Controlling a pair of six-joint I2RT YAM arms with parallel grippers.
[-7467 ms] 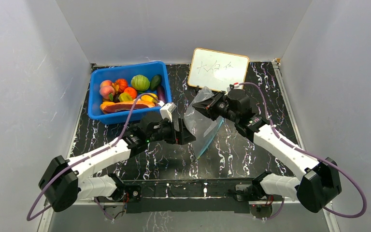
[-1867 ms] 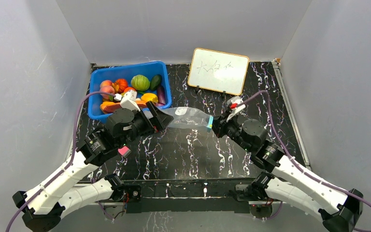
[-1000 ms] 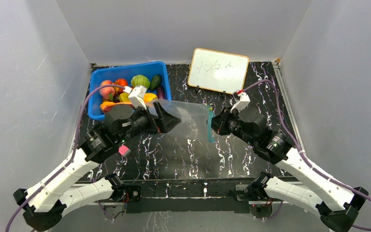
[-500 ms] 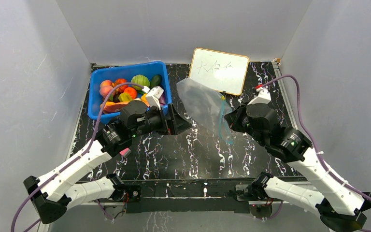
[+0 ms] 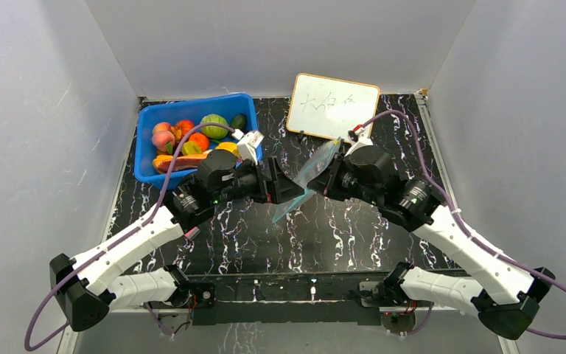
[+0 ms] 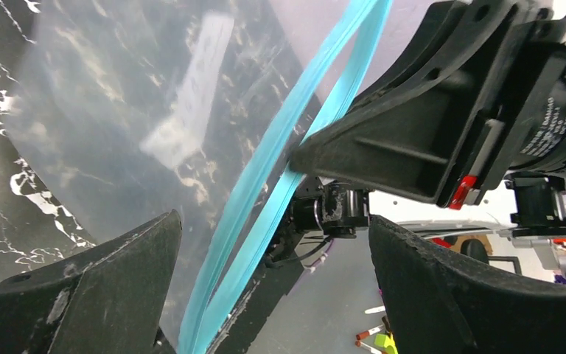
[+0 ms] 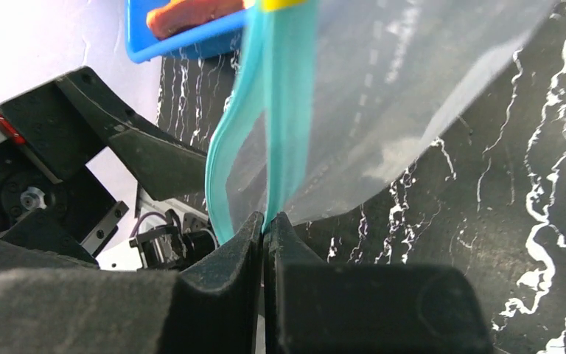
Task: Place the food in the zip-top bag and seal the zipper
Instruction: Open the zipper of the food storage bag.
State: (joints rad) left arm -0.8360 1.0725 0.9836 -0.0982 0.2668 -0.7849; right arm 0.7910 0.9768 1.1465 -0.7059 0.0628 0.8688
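The clear zip-top bag [image 5: 308, 171] hangs edge-on above the table's middle. My right gripper [image 5: 323, 179] is shut on one lip of its teal zipper [image 7: 287, 110], pinching the strip at the fingertips [image 7: 267, 217]. The other lip bows away, so the mouth gapes a little. My left gripper [image 5: 295, 193] stands wide open facing that mouth. In the left wrist view the zipper [image 6: 265, 192] runs between my open left gripper [image 6: 273, 221], touching neither finger. The food [image 5: 191, 140] lies heaped in the blue bin [image 5: 191, 104] at the back left.
A whiteboard [image 5: 333, 105] leans at the back, just behind the right gripper. A small pink cube [image 5: 191, 233] peeks out beside the left forearm. Grey walls close in the left, right and back sides.
The right gripper has turned the bag near the middle from flat-on to edge-on. The left gripper has moved right, up to the bag's mouth, staying open.
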